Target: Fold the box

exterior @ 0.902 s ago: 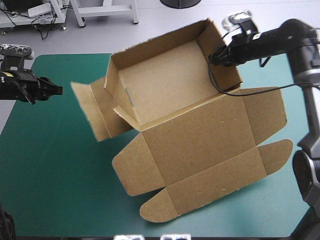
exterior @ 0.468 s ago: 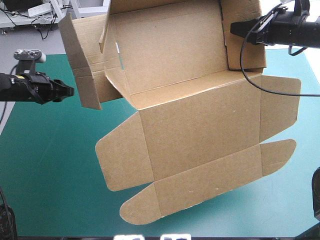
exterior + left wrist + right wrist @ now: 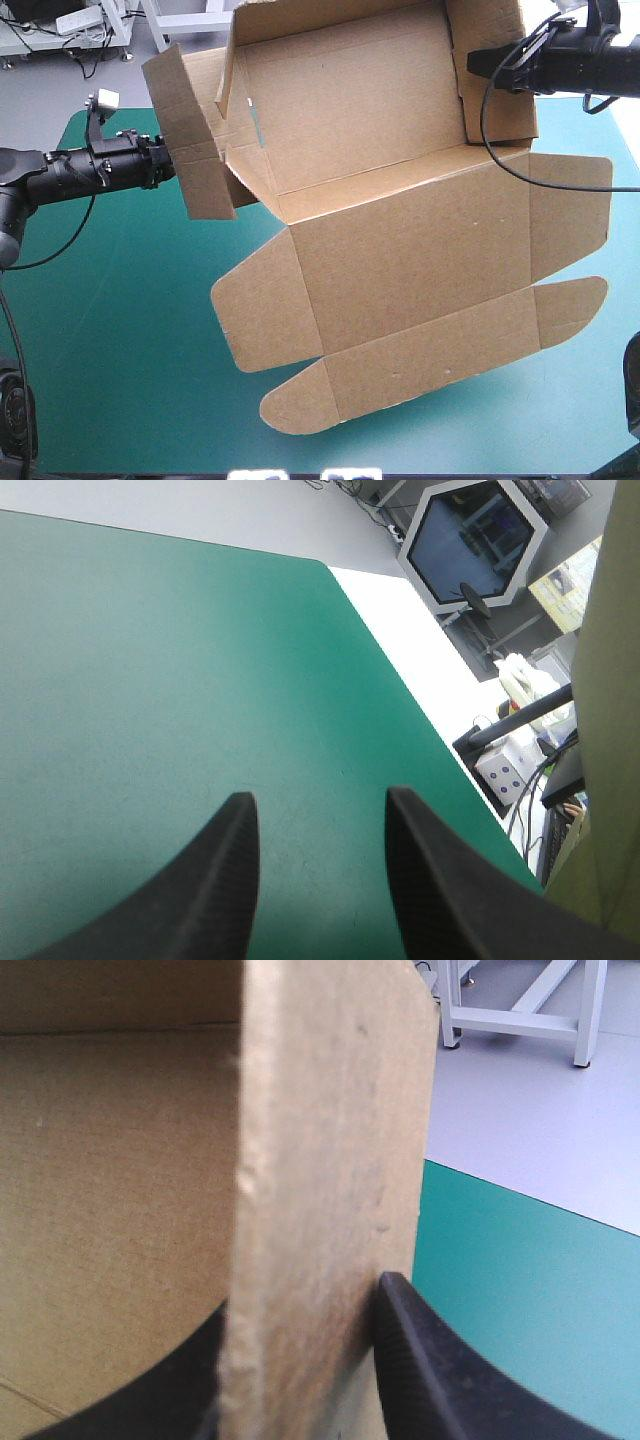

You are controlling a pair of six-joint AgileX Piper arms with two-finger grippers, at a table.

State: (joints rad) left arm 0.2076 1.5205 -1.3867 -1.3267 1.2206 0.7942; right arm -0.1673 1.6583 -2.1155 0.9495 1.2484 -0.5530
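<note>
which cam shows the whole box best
The high view: the whole box shows, tray walls raised, lid spread flat. The right wrist view shows only one wall clamped in the right claw; the left wrist view, just a brown edge.

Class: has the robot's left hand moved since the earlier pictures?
Yes. The left hand has moved inward from the left edge of the table, toward the box.

My left gripper (image 3: 318, 800) is stretched in from the left, fingers apart, empty. My right gripper (image 3: 305, 1305) is up at far right, pinching the box (image 3: 120, 1160) wall.
</note>
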